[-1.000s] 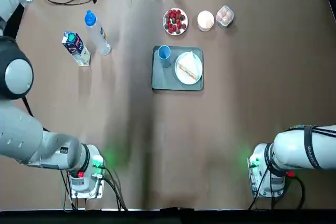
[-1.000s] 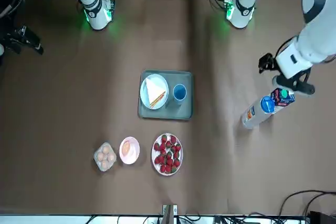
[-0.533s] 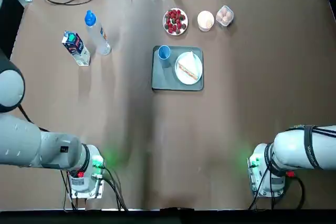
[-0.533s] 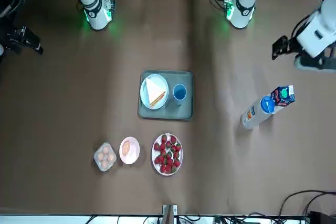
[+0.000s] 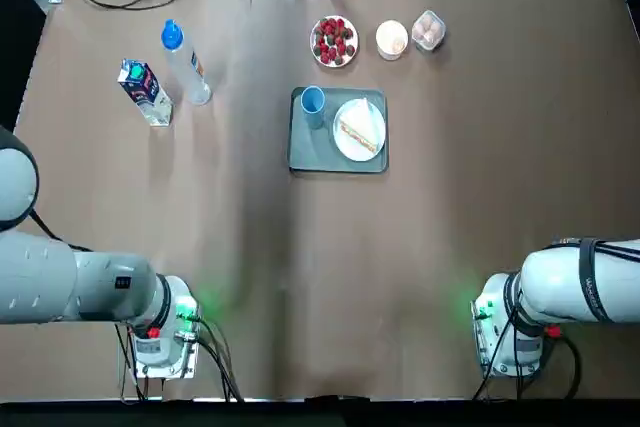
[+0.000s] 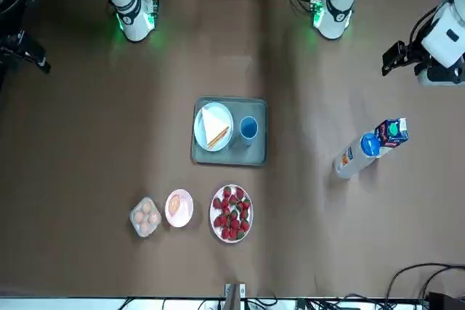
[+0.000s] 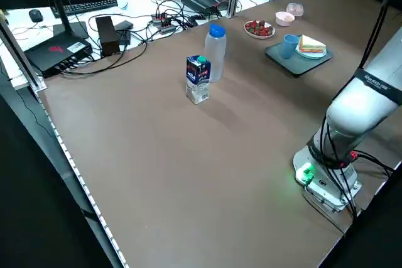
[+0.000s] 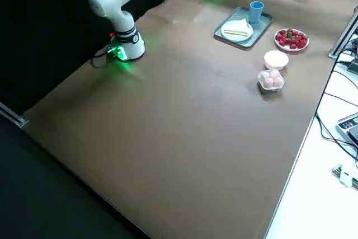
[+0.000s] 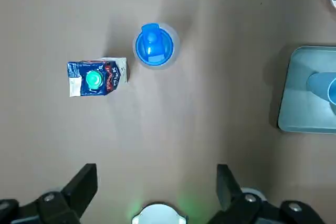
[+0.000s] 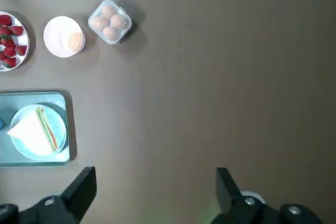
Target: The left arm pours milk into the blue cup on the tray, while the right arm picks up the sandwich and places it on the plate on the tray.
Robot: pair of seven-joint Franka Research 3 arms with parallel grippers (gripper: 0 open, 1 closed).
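Note:
The milk (image 5: 145,93) stands upright at the table's far left, a white carton with blue panels, also in the left wrist view (image 9: 97,77). High above the table, on the robot's side of the carton, my left gripper (image 9: 156,171) hangs open and empty. The blue cup (image 5: 313,100) stands in a far corner of the grey tray (image 5: 305,152). Beside it on the tray, the sandwich (image 5: 360,132) lies on the white plate (image 5: 347,147). My right gripper (image 10: 155,174) is open and empty too, high over bare table to the right of the tray.
A clear bottle with a blue cap (image 5: 185,62) stands right beside the milk. Beyond the tray sit a dish of strawberries (image 5: 334,40), a small white dish (image 5: 392,38) and a box of eggs (image 5: 428,30). Cables lie past the far edge.
The left arm has lifted and drawn back from beside the milk carton toward the table's left edge. The right arm and all objects stay where they were.

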